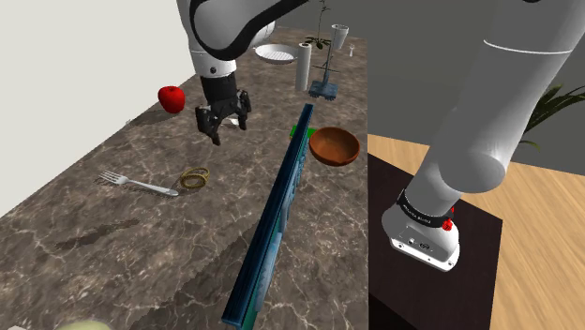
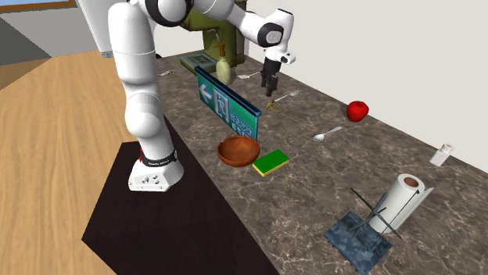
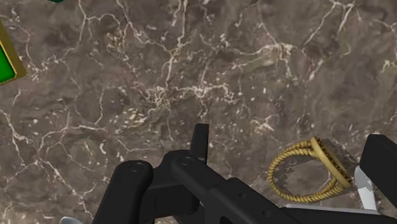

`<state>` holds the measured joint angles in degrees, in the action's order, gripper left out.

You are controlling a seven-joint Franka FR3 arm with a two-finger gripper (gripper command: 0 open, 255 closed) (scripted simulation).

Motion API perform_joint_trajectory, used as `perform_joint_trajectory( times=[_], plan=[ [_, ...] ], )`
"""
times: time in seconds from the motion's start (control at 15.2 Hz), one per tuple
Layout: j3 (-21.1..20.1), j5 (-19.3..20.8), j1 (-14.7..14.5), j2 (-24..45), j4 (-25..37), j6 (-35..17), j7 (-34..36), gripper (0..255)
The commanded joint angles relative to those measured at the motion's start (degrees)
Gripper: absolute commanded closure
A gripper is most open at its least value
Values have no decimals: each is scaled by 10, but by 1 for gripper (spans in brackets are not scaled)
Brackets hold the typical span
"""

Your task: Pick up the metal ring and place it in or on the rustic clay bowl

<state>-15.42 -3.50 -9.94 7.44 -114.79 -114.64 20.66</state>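
Note:
A gold-coloured twisted ring (image 1: 194, 178) lies flat on the dark marble counter (image 1: 112, 234), close to a fork. My black gripper (image 1: 222, 122) hangs open above the counter, up and to the right of the ring in the shoulder view, holding nothing. In the wrist view the ring (image 3: 310, 172) lies on the marble roughly between the two spread fingers of the gripper (image 3: 291, 151), well below them. The brown clay bowl (image 1: 335, 145) stands beyond a long blue-green sign, near the counter's edge. The second exterior view has the gripper (image 2: 270, 84) above the ring (image 2: 274, 104) and the bowl (image 2: 238, 150) nearer the stand.
A long upright sign (image 1: 281, 206) divides the ring's side from the bowl's. A fork (image 1: 137, 183), a red apple (image 1: 171, 97), a paper towel roll (image 1: 304, 66) and a white dish (image 1: 275, 53) are on the counter. A green sponge (image 2: 270, 162) sits beside the bowl, a spoon (image 2: 326, 134) further on.

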Motion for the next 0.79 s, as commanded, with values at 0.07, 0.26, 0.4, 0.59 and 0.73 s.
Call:
perform_joint_trajectory(
  times=[0.07,0.26,0.4,0.59,0.73],
  plan=[
    [-6,23,-17,65,50,-15,24,0],
    [-7,47,-36,132,113,-17,45,0],
    [-6,62,-51,177,160,-15,56,0],
    [-3,82,-75,247,239,-5,71,0],
    [1,94,-93,296,299,7,78,0]
  ],
)
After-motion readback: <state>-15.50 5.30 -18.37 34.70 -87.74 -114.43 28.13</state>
